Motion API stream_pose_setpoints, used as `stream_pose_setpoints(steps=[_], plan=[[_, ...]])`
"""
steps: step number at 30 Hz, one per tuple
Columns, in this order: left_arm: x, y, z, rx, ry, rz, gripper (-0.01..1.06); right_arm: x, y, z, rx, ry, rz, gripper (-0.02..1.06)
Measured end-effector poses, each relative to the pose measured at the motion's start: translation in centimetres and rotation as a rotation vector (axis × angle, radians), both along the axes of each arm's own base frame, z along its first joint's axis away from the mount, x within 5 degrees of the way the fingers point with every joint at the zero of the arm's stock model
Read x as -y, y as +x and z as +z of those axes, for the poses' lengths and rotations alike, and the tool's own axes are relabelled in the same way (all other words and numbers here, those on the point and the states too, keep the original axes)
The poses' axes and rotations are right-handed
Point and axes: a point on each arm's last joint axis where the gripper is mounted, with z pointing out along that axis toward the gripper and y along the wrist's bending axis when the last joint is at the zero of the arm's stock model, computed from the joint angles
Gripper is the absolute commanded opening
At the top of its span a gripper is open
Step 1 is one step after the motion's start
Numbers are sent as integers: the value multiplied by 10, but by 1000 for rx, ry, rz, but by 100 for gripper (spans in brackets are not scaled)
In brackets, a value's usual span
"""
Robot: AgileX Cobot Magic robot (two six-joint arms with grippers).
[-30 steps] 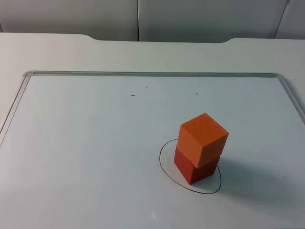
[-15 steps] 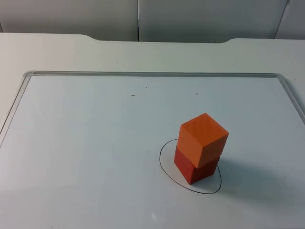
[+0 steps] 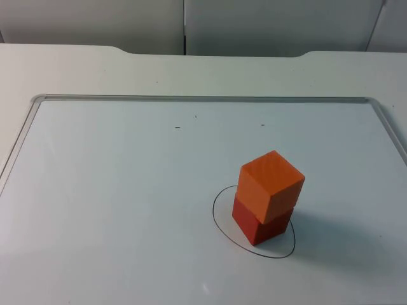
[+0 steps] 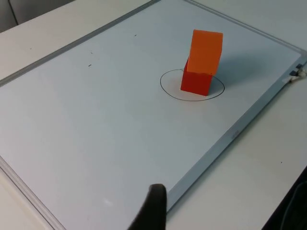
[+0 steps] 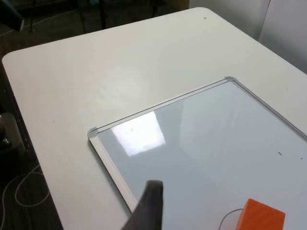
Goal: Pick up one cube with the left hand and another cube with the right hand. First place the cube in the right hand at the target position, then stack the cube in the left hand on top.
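Sitting stacked: orange cube (image 3: 272, 185) on the red cube (image 3: 261, 227), inside the drawn circle (image 3: 219, 219) on the whiteboard (image 3: 95, 190), about 4 o'clock from board centre in the top view. Top cube looks twisted a bit and overhangs. Task looks done, nothing left but parking. Left gripper (image 4: 152, 211) and right gripper (image 5: 148, 206) both hang well apart from the stack, carrying nothing; finger spread, can't tell.

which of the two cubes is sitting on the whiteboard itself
The darker red cube, standing inside the drawn circle. The lighter orange cube rests on top of it, touching no board.
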Motion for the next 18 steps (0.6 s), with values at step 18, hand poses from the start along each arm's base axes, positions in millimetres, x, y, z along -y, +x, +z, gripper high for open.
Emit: stream_pose_setpoints(steps=[18], plan=[[0, 0, 0, 5, 5, 0, 102, 20, -22, 14, 104, 76, 9, 82]])
